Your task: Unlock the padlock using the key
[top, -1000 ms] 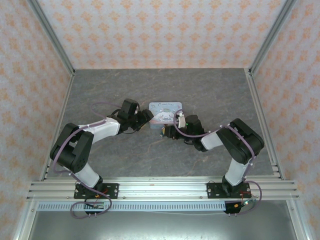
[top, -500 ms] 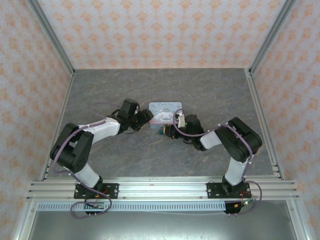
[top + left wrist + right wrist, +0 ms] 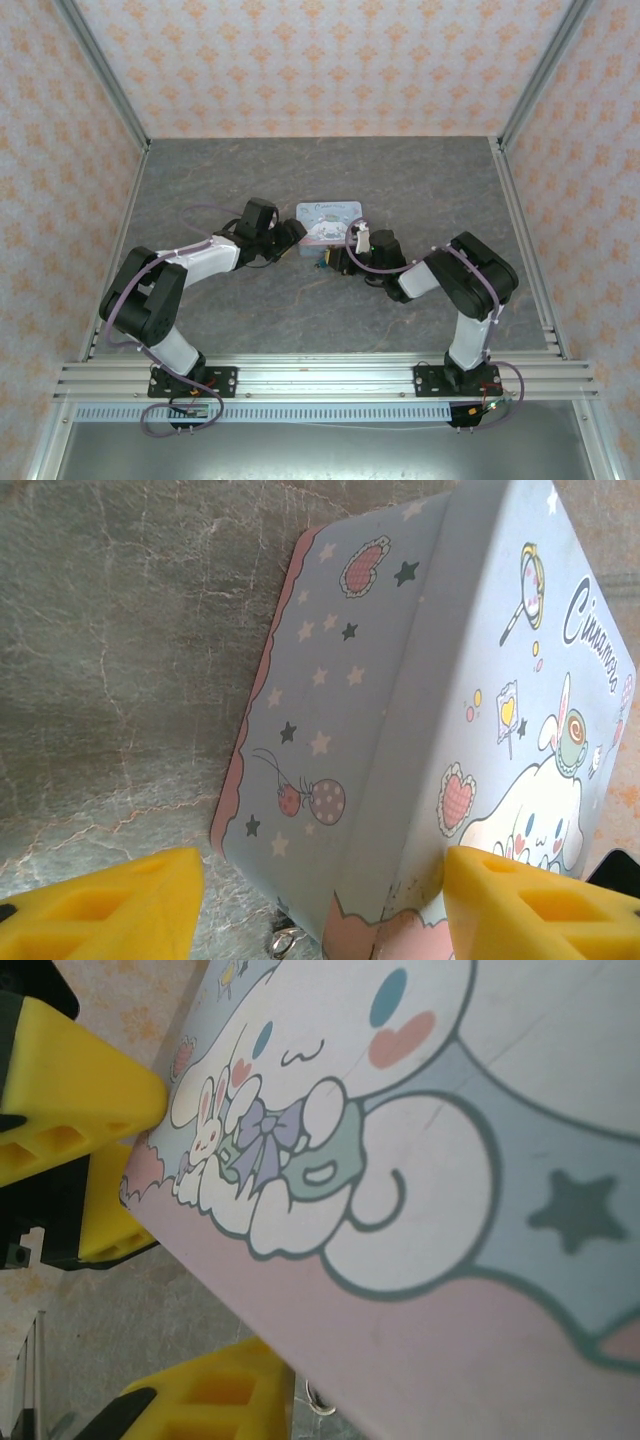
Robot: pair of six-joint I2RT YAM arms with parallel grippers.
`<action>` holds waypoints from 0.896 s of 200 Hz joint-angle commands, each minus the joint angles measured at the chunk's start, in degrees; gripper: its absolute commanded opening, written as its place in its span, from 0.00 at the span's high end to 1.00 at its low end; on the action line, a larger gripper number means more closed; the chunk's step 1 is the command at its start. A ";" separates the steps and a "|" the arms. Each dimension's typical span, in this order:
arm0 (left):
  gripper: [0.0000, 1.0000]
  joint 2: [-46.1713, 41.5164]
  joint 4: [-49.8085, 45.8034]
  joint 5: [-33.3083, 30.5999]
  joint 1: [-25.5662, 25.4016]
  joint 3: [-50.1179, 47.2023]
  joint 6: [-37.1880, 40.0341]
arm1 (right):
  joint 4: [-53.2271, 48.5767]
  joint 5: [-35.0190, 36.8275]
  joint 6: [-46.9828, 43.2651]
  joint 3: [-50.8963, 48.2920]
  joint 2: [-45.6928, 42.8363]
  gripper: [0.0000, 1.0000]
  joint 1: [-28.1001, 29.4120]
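The pale blue cartoon tin [image 3: 328, 220] sits mid-table between both arms. A tiny teal speck that looks like the padlock [image 3: 322, 259] lies at the tin's near edge, and its body is too small to make out. In the left wrist view a small silvery ring [image 3: 285, 942] peeks from under the tin [image 3: 400, 710]. My left gripper [image 3: 320, 910] is open, its yellow fingers [image 3: 100, 910] straddling the tin's corner. My right gripper [image 3: 340, 260] is pressed against the tin's near side. One of its yellow fingers [image 3: 210, 1400] shows beside a metal ring [image 3: 320, 1400], and the tin hides the other. The key is hidden.
The grey marbled table [image 3: 420, 190] is fenced by aluminium posts and patterned walls. The left gripper's yellow fingers [image 3: 70, 1070] show past the tin in the right wrist view. A metal rail [image 3: 320, 375] runs along the near edge by the arm bases.
The right arm has pushed a little farther towards the tin, and the tin has shifted slightly away. The left arm has hardly moved.
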 commanded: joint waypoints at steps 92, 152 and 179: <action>0.36 0.00 -5.05 -2.06 -0.91 -2.44 -0.53 | 2.65 4.71 5.38 -0.79 0.60 0.99 -0.56; 0.36 -0.16 -4.93 -2.03 -0.99 -2.86 -0.87 | 1.14 8.05 6.20 -2.41 -4.34 1.00 -1.02; 0.36 -0.53 -4.91 -2.10 -1.01 -3.23 -0.97 | 1.01 10.22 7.05 -3.69 -5.85 1.00 -1.04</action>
